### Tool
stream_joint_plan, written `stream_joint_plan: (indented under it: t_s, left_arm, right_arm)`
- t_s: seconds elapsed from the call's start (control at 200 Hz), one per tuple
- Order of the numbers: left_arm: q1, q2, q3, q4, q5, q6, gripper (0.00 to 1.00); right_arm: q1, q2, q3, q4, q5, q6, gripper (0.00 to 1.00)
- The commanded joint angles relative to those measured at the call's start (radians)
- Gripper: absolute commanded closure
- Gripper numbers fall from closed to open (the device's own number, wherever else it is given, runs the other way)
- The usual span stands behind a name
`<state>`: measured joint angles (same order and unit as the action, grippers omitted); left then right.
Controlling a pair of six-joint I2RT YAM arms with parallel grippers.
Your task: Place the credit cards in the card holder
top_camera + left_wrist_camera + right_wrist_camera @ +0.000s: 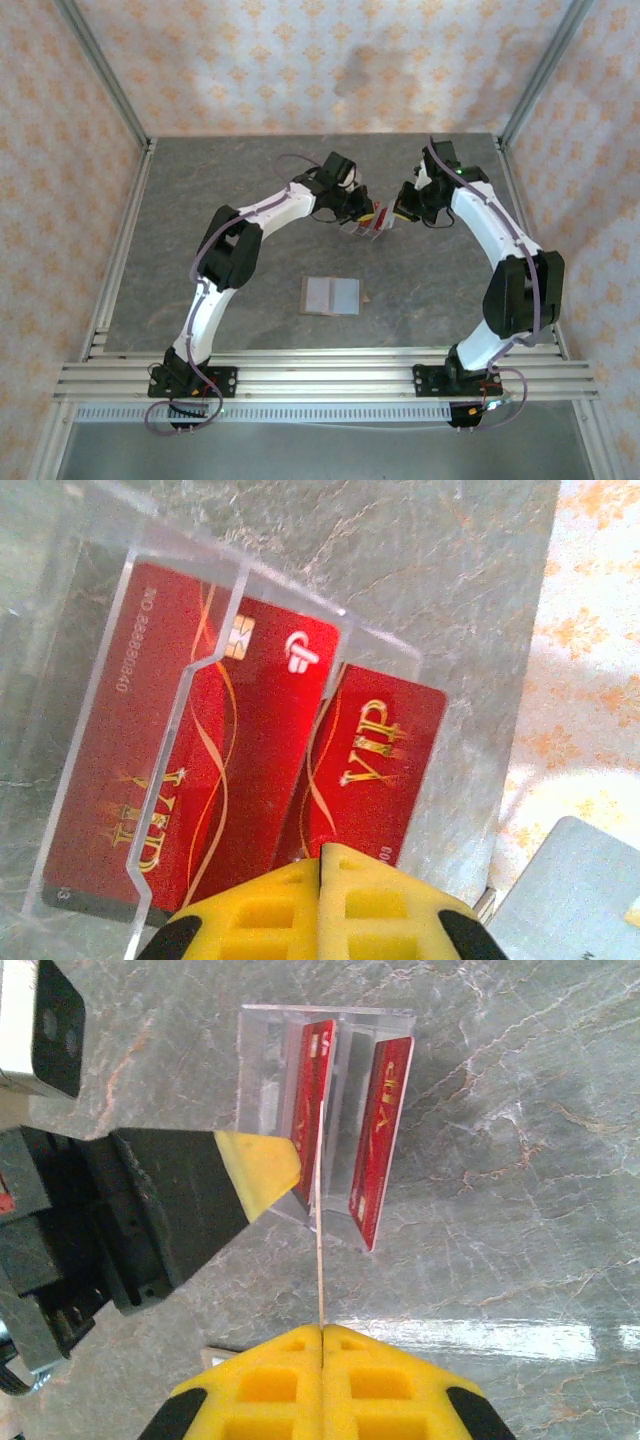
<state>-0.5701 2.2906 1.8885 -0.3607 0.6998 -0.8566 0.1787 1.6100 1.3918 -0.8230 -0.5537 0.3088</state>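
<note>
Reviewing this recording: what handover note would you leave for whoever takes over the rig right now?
The left gripper is shut, its tip against the clear plastic slotted rack; whether it pinches anything is unclear.
The right gripper is shut on a thin card seen edge-on, far end clear of the rack.
Two red credit cards stand in the rack's slots.
The flat squarish grey-lined card holder lies open on the grey stone-patterned table, between rack and arm bases.
Done: no card visible in the holder.
Left: bring over the held card, slot it into the holder, then the others.
</note>
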Motion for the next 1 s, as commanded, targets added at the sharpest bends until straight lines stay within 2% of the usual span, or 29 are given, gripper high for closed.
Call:
stream_joint_plan:
  t_s: [0.0,0.12,0.22,0.475,0.651,0.871,0.996]
  left_arm:
    - [-0.005,-0.08,0.007,-0.042,0.027,0.05,0.97]
    - [-0.002,-0.133,-0.025,-0.058,0.023,0.073,0.95]
    - [0.005,-0.225,-0.103,-0.103,-0.028,0.137,0.92]
    - [0.026,-0.494,-0.405,-0.193,-0.187,0.25,0.81]
    - [0.017,-0.599,-0.599,-0.21,-0.25,0.278,0.77]
    - [-0.091,-0.596,-0.674,-0.267,-0.346,0.317,0.68]
    - [-0.196,-0.566,-0.647,-0.296,-0.448,0.343,0.67]
  right_arm:
    - [0.008,-0.042,0.0,0.008,-0.016,-0.017,1.0]
    - [0.027,-0.062,-0.009,0.017,-0.024,-0.021,1.0]
    - [0.043,-0.084,-0.033,0.034,-0.035,-0.019,1.0]
    - [0.113,-0.176,-0.179,0.139,-0.079,0.004,1.0]
    - [0.182,-0.246,-0.291,0.217,-0.089,0.027,1.0]
    - [0.202,-0.31,-0.438,0.304,-0.115,0.056,1.0]
    - [0.204,-0.328,-0.486,0.323,-0.103,0.057,1.0]
